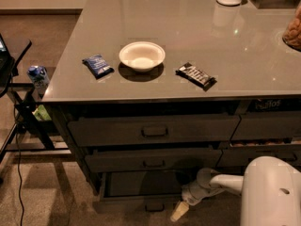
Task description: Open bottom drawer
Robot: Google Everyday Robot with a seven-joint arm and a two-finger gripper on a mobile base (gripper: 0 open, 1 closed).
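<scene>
The bottom drawer point(123, 204) is the lowest, slimmest dark front of the left three-drawer stack, with a small rectangular handle point(154, 206) at its centre. Its front stands well out from the cabinet, with the open drawer's inside showing behind it. My gripper point(179, 212) is low at the drawer's right end, just right of the handle and close to the floor, its cream tip pointing down and left. My white arm point(225, 182) reaches in from the lower right.
The grey counter point(244, 55) holds a white bowl point(141, 56), a blue snack packet point(97, 65) and a dark candy bar point(195, 75). Two taller drawers point(155, 131) sit above. A neighbouring drawer column point(268, 126) is on the right. A stand with cables point(19, 121) is at left.
</scene>
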